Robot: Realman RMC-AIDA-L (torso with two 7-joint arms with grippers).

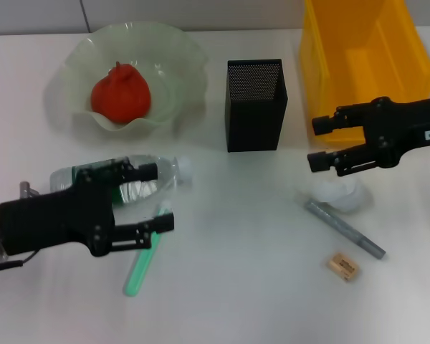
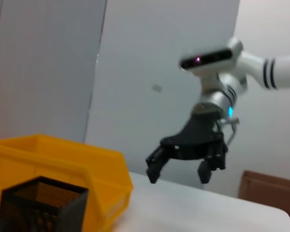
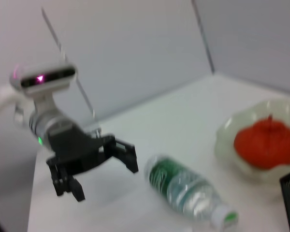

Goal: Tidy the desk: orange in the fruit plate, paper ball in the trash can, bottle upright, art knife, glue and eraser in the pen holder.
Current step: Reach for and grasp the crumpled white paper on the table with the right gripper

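Observation:
The orange (image 1: 122, 94) sits in the pale-green fruit plate (image 1: 183, 57) at the back left. The bottle (image 1: 140, 179) lies on its side, and my left gripper (image 1: 160, 197) hovers open just in front of it, above the green glue stick (image 1: 142, 264). My right gripper (image 1: 317, 143) is open in front of the yellow trash can (image 1: 365, 50), above and behind the paper ball (image 1: 338, 193). The grey art knife (image 1: 345, 230) and the tan eraser (image 1: 343, 266) lie near the paper ball. The black mesh pen holder (image 1: 254, 105) stands mid-table.
The left wrist view shows the right gripper (image 2: 178, 176) over the table beyond the trash can (image 2: 63, 164) and pen holder (image 2: 38, 208). The right wrist view shows the left gripper (image 3: 104, 176), the bottle (image 3: 188, 191) and the orange (image 3: 266, 144).

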